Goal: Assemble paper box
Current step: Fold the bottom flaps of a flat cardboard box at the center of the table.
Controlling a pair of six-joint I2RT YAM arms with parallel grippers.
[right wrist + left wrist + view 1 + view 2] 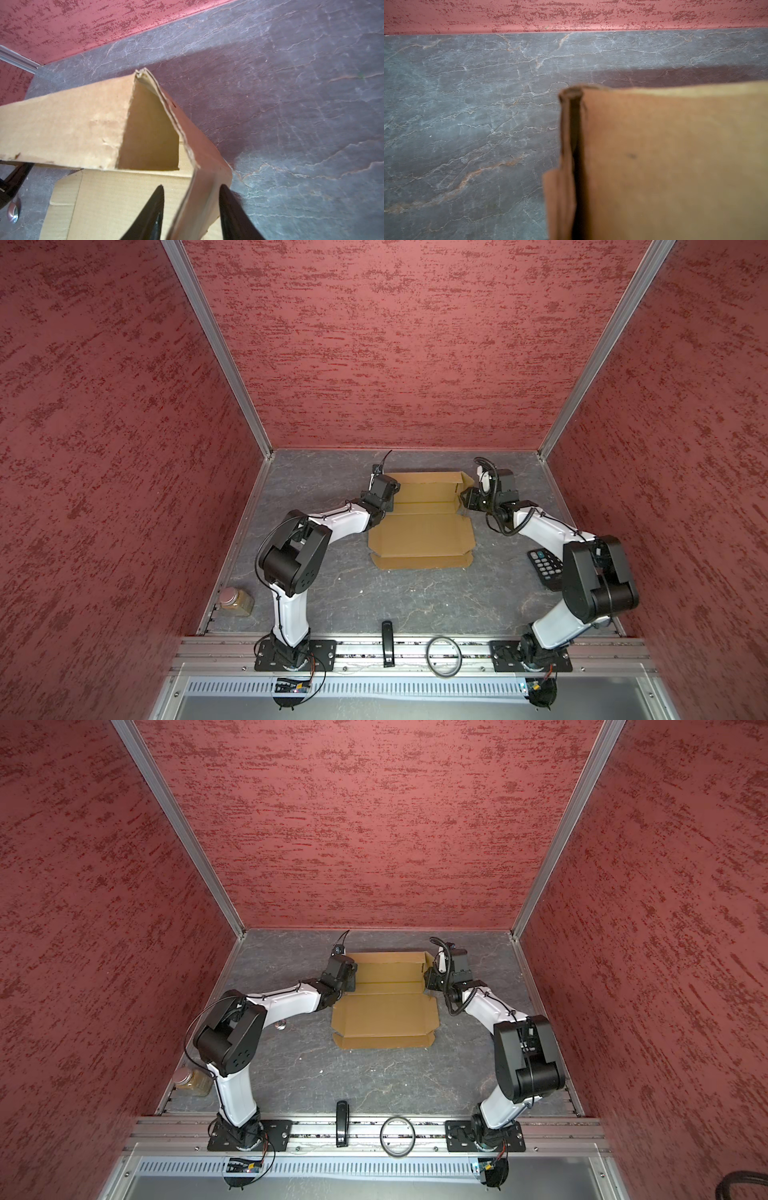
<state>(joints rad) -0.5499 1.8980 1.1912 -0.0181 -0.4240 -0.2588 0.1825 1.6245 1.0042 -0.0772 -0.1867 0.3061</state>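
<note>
Tan-brown cardboard paper box [422, 531] lies half-folded, far middle of the grey marbled table [353, 593]; left gripper [394, 491] pinches its left wall, right gripper [191, 187] straddles the right wall, fingers parted. That wall wants squaring upright.

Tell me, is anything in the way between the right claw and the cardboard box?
No, nothing visible. The right gripper has its open jaws on either side of the paper box's raised side flap, with only that cardboard between them.
</note>
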